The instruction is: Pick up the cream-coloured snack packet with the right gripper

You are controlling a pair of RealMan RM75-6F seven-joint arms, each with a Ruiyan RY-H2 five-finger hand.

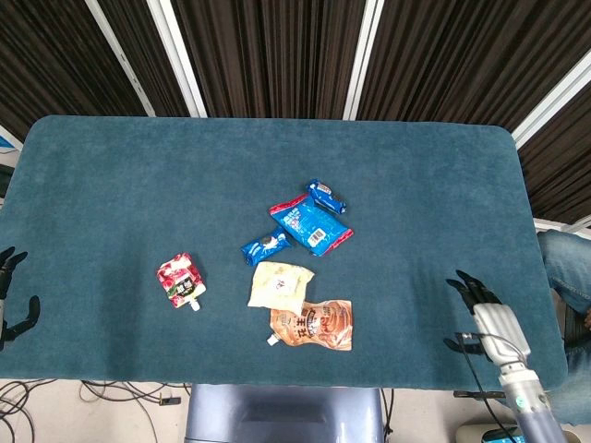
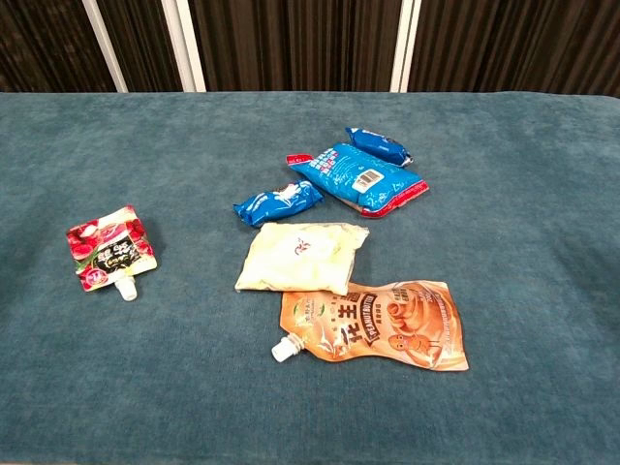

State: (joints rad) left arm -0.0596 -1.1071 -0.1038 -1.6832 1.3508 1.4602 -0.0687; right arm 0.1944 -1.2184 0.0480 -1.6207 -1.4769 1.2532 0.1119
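Note:
The cream-coloured snack packet [image 1: 280, 284] [image 2: 301, 256] lies flat near the middle of the teal table [image 1: 111, 203], its lower edge touching the orange spout pouch [image 1: 314, 325] [image 2: 379, 325]. My right hand [image 1: 487, 317] hovers over the table's front right corner, far right of the packet, fingers spread and holding nothing. My left hand [image 1: 9, 295] shows at the left edge of the head view, above the table's left edge, fingers apart and empty. Neither hand appears in the chest view.
A small blue packet [image 1: 265, 245] [image 2: 277, 202] lies just behind the cream one. Further back are a large blue bag [image 1: 311, 224] [image 2: 357, 176] and another small blue packet [image 1: 326, 196] [image 2: 378, 145]. A red spout pouch [image 1: 180, 281] [image 2: 108, 248] lies to the left.

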